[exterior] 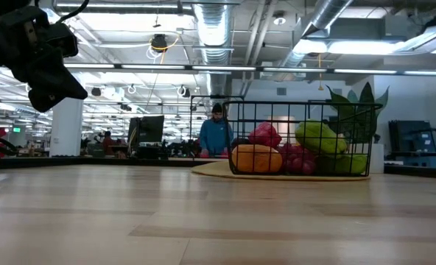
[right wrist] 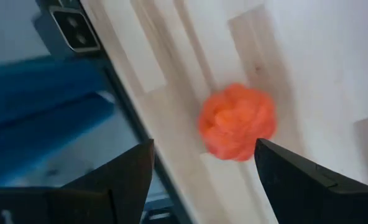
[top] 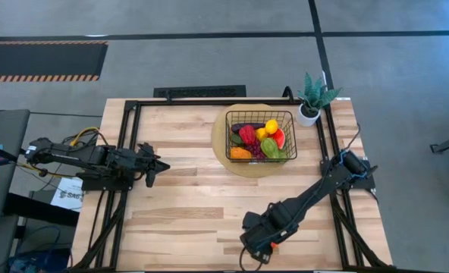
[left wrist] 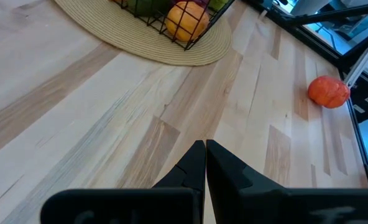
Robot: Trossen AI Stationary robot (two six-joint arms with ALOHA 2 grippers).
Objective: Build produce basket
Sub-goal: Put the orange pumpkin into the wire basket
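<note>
High view: black wire-grid basket [top: 261, 136] sits on a round tan woven mat [top: 221, 148] at the far side of the pale wooden table [top: 186, 205], a small potted green plant [top: 313, 97] just beside its far right corner. Basket already holds a mixed heap of toy produce [top: 259, 139]: red, yellow, green, orange and purple pieces. Right gripper [top: 264, 246] is well apart from the basket, down at the near table edge, with a small orange-red pepper-like toy fruit [top: 274, 245] showing just beside it. Left gripper [top: 155, 168] waits off to the left of the basket, over bare table. Low view: basket stands upright on the mat, produce piled below the rim; a person in a blue top stands far behind in the room. Left wrist view: left fingers pressed together, holding nothing; the basket corner and the loose orange-red fruit [left wrist: 328, 91] lie ahead. Right wrist view: right fingers [right wrist: 296, 177] spread wide, the fruit [right wrist: 238, 122] lying between and beyond them on the wood, not yet gripped, very near the table edge. Risks, as judged: the fruit is lumpy and rounded, so an off-centre close could squirt it sideways and off the nearby edge; a low approach could nudge it before the fingers close; a high release over the full basket could bounce it off the heap.
</note>
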